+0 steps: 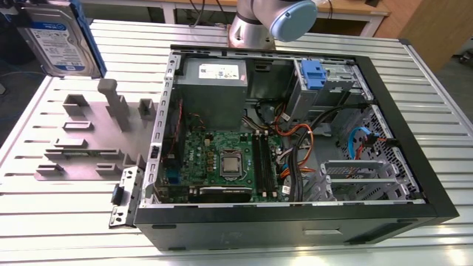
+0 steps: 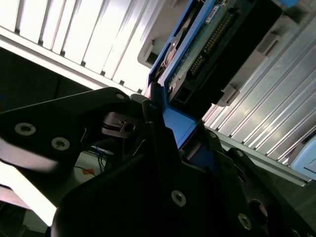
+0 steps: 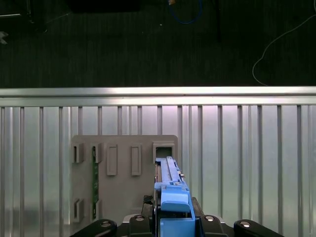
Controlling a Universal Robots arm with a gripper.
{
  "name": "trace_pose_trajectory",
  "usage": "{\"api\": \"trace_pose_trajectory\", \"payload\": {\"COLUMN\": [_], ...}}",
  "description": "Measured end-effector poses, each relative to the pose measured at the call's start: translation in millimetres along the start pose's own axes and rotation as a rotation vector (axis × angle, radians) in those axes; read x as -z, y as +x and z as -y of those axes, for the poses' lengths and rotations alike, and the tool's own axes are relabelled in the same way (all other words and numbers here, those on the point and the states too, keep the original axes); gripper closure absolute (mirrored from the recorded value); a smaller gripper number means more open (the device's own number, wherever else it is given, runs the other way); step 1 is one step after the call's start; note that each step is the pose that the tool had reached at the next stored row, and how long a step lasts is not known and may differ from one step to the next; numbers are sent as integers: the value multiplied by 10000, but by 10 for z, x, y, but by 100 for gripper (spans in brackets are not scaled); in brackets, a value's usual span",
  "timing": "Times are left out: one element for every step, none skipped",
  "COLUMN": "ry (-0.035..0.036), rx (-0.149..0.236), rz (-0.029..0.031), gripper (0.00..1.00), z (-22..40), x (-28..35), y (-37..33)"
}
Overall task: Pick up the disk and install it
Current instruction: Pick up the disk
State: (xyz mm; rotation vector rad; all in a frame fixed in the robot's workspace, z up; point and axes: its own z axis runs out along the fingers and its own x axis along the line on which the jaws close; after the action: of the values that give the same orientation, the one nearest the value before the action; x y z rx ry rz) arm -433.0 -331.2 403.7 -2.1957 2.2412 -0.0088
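The disk (image 1: pixel 59 39), a silver drive with a white-and-blue label in a blue carrier frame, hangs upright in the air at the exterior view's far left, above the grey fixture plate (image 1: pixel 81 144). In both wrist views my gripper (image 3: pixel 173 224) is shut on the blue carrier at the disk's end. The first wrist view looks along the disk (image 3: pixel 169 180) edge-on, with the fixture plate (image 3: pixel 123 173) and its empty slots below. In the second wrist view the black fingers (image 2: pixel 148 148) clamp the blue frame, and the disk's (image 2: pixel 202 44) circuit-board side extends away from them.
The open computer case (image 1: pixel 414 160) lies on the ribbed metal table (image 1: pixel 59 221), to the exterior view's right of the fixture plate. Inside are a grey power-supply box (image 1: pixel 214 83), the motherboard (image 1: pixel 221 160), orange and blue cables (image 1: pixel 303 138), and a drive bay with a blue latch (image 1: pixel 312 75). The arm's base (image 1: pixel 258 25) stands behind the case.
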Motion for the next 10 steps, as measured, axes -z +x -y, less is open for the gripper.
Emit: {"api": "trace_pose_trajectory", "payload": {"ry": [0, 1, 0, 0, 0, 0, 1, 2, 2, 2], "rx": [0, 1, 0, 0, 0, -1, 0, 0, 0, 0], "rz": [-2, -6, -11, -16, -22, -33, -43, -52, -61, -69], "gripper": [64, 64, 64, 64, 64, 64, 64, 64, 64, 64], "z": [0, 0, 0, 0, 0, 0, 0, 0, 0, 0], "x": [5, 9, 14, 20, 25, 29, 32, 36, 40, 44], "y": [0, 0, 0, 0, 0, 0, 0, 0, 0, 0]}}
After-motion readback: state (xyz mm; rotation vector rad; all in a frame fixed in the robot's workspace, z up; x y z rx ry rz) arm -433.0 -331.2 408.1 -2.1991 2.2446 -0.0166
